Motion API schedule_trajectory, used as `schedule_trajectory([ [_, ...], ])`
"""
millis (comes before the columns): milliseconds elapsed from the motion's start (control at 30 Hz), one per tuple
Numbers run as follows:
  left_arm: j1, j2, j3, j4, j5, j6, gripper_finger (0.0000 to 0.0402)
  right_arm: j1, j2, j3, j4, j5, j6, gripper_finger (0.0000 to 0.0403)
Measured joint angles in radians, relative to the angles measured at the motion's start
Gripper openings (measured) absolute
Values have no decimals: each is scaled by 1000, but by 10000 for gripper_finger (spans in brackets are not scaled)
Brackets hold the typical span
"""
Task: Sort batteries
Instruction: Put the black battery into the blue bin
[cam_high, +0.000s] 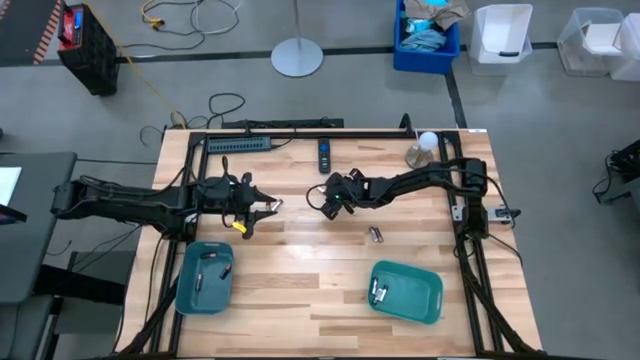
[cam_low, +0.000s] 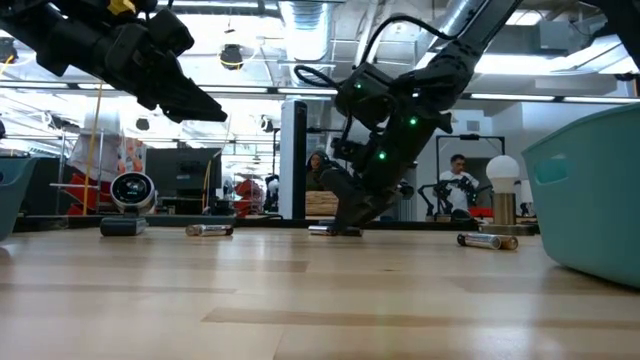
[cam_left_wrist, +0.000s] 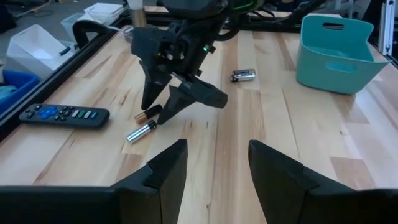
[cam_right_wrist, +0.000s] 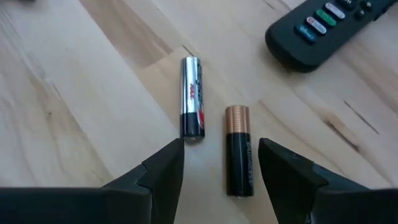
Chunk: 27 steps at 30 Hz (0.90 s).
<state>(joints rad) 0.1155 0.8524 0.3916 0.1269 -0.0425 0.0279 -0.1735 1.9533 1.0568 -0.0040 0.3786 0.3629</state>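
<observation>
- Two batteries lie side by side on the bare wood under the right gripper (cam_right_wrist: 221, 171): a silver battery (cam_right_wrist: 191, 96) and a copper-and-black battery (cam_right_wrist: 239, 150), roughly parallel, close but not touching.
- The copper-and-black one sits between the right gripper's fingers, the silver one just ahead of one fingertip (cam_right_wrist: 163, 168); the jaws are spread wide, nothing held.
- Low view: right gripper (cam_low: 352, 212) is down at the tabletop.
- Black remote (cam_right_wrist: 323, 28) lies near this pair; it does not block the fingers.
- Another battery pair (cam_high: 376, 234) lies mid-table, well apart from both grippers, between the right gripper and the right teal tray (cam_high: 428, 300).
- Right teal tray holds a battery or two (cam_high: 378, 291) at its left end.
- Left teal tray (cam_high: 190, 296) holds a few batteries (cam_high: 212, 257); count unclear.
- Left gripper (cam_high: 262, 211) hovers above the table, behind the left tray and well apart from the pair under the right gripper; fingers (cam_left_wrist: 163, 171) apart, nothing between them.
- Table back edge: power strip (cam_high: 238, 144), round-topped lamp-like object (cam_high: 424, 146).
</observation>
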Motion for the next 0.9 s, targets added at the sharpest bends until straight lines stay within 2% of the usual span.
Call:
schedule_trajectory([
  [267,2,0,0,-3,0,6,167,-12,0,1,-50,-5,-20,183],
  [700,2,0,0,-5,-2,10,167,-12,-2,2,-84,-15,-33,65],
  [900,2,0,0,-5,-2,10,167,-5,-2,2,-88,-16,-24,45],
])
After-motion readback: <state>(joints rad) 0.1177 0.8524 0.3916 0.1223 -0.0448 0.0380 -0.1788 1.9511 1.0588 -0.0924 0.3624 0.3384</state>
